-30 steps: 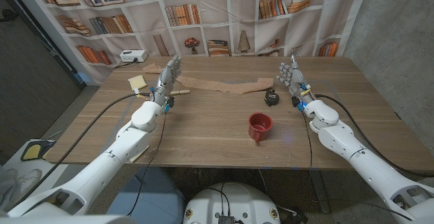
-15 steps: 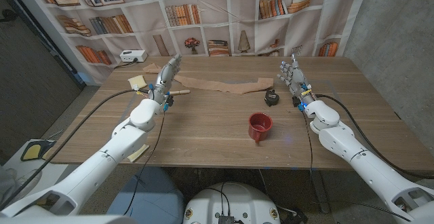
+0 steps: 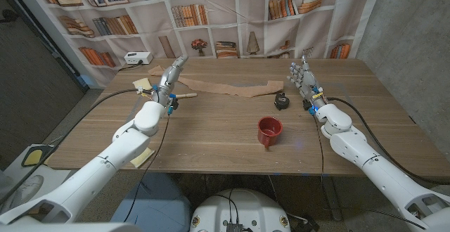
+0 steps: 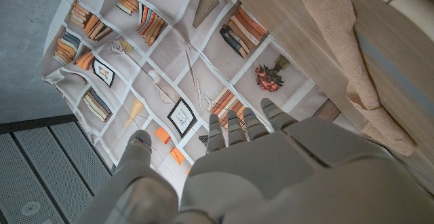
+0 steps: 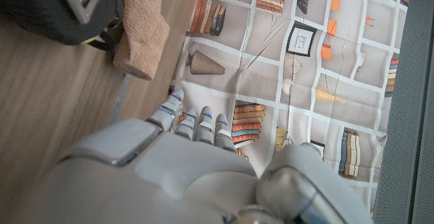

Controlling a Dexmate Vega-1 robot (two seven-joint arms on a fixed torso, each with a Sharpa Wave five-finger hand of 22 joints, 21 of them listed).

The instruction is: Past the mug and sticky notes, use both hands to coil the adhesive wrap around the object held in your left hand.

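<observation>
- Smooth white shells along both arms, rounded at the joints.
- Pale grey left robot hand (image 3: 169, 77) and right robot hand (image 3: 301, 76), slim segmented fingers.
- Black cables trailing beside each forearm.
- Small blue and yellow fittings at the wrists.

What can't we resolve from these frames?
- Sticky notes, head view: partly covered by the left hand.
- Black object, head view: too small to identify; right wrist view cuts it at the edge.
</observation>
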